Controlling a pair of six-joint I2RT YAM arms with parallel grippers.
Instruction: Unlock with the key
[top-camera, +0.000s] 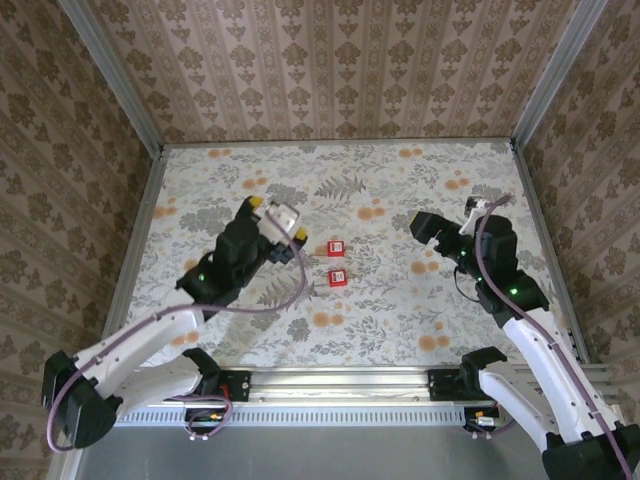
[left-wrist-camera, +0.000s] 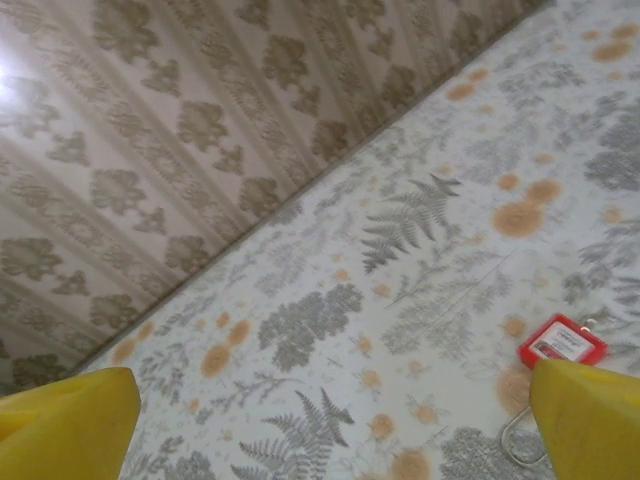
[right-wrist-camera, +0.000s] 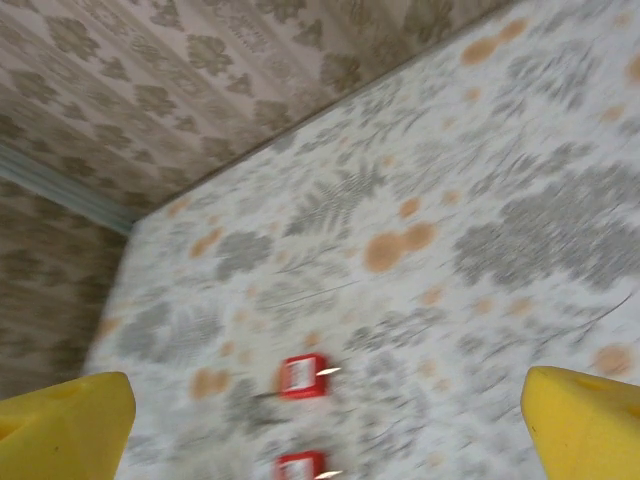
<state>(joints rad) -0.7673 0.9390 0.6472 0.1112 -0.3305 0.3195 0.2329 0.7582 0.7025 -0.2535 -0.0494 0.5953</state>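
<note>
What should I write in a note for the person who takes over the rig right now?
Left end effector: open, empty, to the left of the red pieces.
Right end effector: open, empty, to their right.
Things: the far red piece and the near red piece lie close together in the middle of the table, and neither end effector touches them. I cannot tell which is the lock and which carries the key.
Done: nothing is held, and whether the lock is open is not visible.
Left: probably check the lock first. If it is shut, pick up the key and turn it.
</note>
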